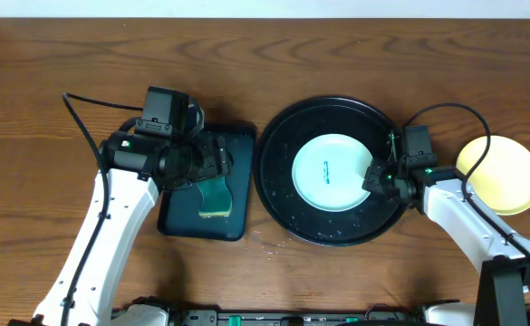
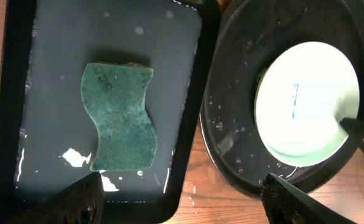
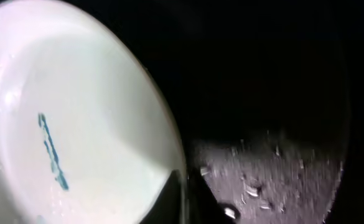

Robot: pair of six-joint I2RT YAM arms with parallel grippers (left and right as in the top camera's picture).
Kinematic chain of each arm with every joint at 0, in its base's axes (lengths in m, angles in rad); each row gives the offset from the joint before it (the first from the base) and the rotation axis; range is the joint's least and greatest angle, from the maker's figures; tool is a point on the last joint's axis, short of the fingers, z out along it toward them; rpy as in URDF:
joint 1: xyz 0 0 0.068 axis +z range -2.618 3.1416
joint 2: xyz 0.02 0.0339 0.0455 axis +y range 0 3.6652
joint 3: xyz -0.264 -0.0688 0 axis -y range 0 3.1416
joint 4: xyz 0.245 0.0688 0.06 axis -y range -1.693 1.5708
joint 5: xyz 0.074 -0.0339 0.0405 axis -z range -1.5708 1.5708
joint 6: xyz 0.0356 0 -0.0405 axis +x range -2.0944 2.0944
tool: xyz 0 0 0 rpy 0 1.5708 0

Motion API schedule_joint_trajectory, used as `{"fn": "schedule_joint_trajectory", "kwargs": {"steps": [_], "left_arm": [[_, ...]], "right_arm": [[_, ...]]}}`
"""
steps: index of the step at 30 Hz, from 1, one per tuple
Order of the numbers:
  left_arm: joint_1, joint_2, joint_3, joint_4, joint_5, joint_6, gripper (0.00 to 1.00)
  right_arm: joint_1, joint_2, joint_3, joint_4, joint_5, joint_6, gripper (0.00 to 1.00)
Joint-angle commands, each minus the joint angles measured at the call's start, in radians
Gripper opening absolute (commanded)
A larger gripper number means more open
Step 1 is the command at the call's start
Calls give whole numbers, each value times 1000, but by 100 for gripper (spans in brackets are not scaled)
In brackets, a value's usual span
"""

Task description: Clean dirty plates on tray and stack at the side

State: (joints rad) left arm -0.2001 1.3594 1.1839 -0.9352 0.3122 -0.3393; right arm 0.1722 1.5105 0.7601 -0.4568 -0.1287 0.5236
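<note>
flanking the tray (image 1: 278,186): sponge (image 1: 215,199), yellow plate (image 1: 509,177)

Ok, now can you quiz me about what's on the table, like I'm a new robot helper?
1. What colour is the smear on the plate in the round tray?
2. True or false: the sponge lies in the rectangular tray.
3. Pick one: the yellow plate sits (A) on the round tray, (B) on the table, (C) on the sponge.
Key: 1 teal; 2 true; 3 B.
</note>
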Motion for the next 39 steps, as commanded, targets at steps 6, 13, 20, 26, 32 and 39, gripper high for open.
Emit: {"fn": "schedule_joint_trajectory", "kwargs": {"steps": [6,13,20,26,32,39], "left_arm": [[3,0,-1,0,5,5,81],[2,-1,-1,-6,45,6,81],[2,60,-26,-32,-264,-43,81],[-4,228,-114,68,-235,-111,74],[-4,358,-114,196,-198,-103,48],[-9,507,-114,266,-192,-103,8]], "right_arm": [[31,-30,26,-36,5,-65,34],[9,-114,156,-96,-34,-388,32],[11,-172,220,-192,-34,-397,32],[11,-170,220,-210,-42,-377,32],[12,-170,220,-212,-49,-360,30],[12,-170,220,-228,-64,-359,27]]}}
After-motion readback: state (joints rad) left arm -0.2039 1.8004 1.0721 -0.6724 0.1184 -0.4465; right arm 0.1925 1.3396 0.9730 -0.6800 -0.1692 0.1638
